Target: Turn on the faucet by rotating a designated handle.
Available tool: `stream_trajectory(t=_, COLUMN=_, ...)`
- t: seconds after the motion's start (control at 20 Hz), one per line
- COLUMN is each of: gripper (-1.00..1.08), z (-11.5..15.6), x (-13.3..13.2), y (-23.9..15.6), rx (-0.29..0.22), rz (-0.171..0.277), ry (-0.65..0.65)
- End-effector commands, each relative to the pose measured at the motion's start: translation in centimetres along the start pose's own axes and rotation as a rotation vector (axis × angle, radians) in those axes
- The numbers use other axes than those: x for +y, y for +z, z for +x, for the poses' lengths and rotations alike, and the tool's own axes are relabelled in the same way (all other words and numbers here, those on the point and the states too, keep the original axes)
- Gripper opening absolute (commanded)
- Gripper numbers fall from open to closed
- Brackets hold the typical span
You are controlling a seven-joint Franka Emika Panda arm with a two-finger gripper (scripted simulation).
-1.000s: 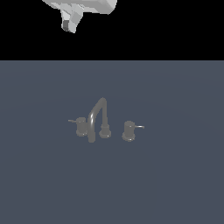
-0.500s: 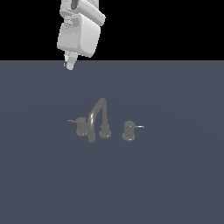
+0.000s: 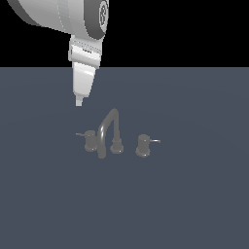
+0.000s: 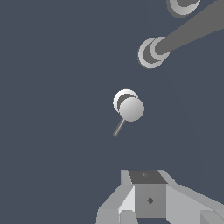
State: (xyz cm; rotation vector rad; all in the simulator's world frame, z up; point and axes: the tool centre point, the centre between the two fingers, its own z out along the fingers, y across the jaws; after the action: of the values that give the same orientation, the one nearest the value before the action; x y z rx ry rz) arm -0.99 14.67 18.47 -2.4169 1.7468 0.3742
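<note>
The faucet (image 3: 111, 130) is a dull-gray set with an arched spout between two knobs. The designated handle (image 3: 90, 141) is the knob toward the exterior view's left, its thin lever (image 3: 80, 134) pointing left. My gripper (image 3: 79, 102) hangs above and slightly behind that lever, well clear of it, and its fingers come down to one narrow tip. In the wrist view the handle (image 4: 131, 108) sits ahead of my gripper (image 4: 146, 175), with its lever (image 4: 119, 127) angled toward the fingers. No gap shows between the fingers, and nothing is held. The spout (image 4: 192, 24) crosses one corner.
The twin knob (image 3: 143, 145), lever pointing right, stands on the far side of the spout base (image 3: 116, 146). In the wrist view that knob (image 4: 181, 5) is at the frame edge. The flat slate surface (image 3: 194, 204) extends all around.
The arm has come down from the top of the exterior view, and the gripper tip now hangs just above the left knob's lever. The faucet has not moved.
</note>
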Motion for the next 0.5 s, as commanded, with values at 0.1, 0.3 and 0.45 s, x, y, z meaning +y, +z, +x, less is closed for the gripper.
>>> stream_trajectory(t=0.1, gripper=-1.0, z=1.1, x=-1.3, y=3.6, rx=0.058, rz=0.005, ry=0.143)
stream_trajectory(t=0.3, gripper=-1.0, z=2.1, x=-2.2, y=6.5, rx=0.12, rz=0.022, ry=0.259)
stream_trajectory(t=0.45, gripper=-1.0, z=2.8, x=-2.7, y=8.1, rx=0.163, rz=0.039, ry=0.33)
